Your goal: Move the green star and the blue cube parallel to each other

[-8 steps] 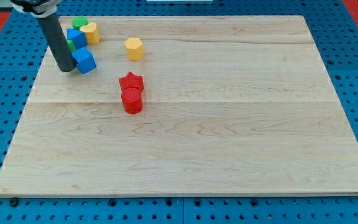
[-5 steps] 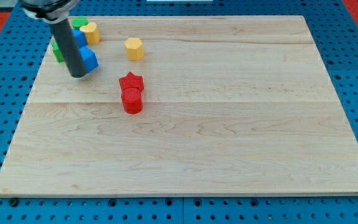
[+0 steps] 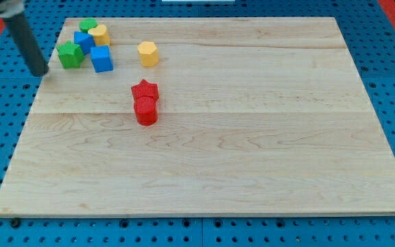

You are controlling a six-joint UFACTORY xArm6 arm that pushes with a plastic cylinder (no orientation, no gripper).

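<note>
The green star [image 3: 68, 54] lies near the board's top left corner. The blue cube [image 3: 102, 59] sits just to its right, a small gap apart, at about the same height in the view. My tip [image 3: 40, 73] is at the board's left edge, to the left of and slightly below the green star, touching no block. The rod rises from it toward the view's top left.
Behind the pair, another blue block [image 3: 84, 41], a green block [image 3: 87, 26] and a yellow block [image 3: 100, 35] cluster at the top left. A yellow block [image 3: 147, 53] lies to the right. A red star [image 3: 145, 90] and a red cylinder [image 3: 146, 111] touch near the middle. The wooden board [image 3: 252, 137] rests on a blue pegboard.
My tip has swung from beside the blue cube out to the board's left edge. The blue cube has shifted up and right a little. The green star now shows fully.
</note>
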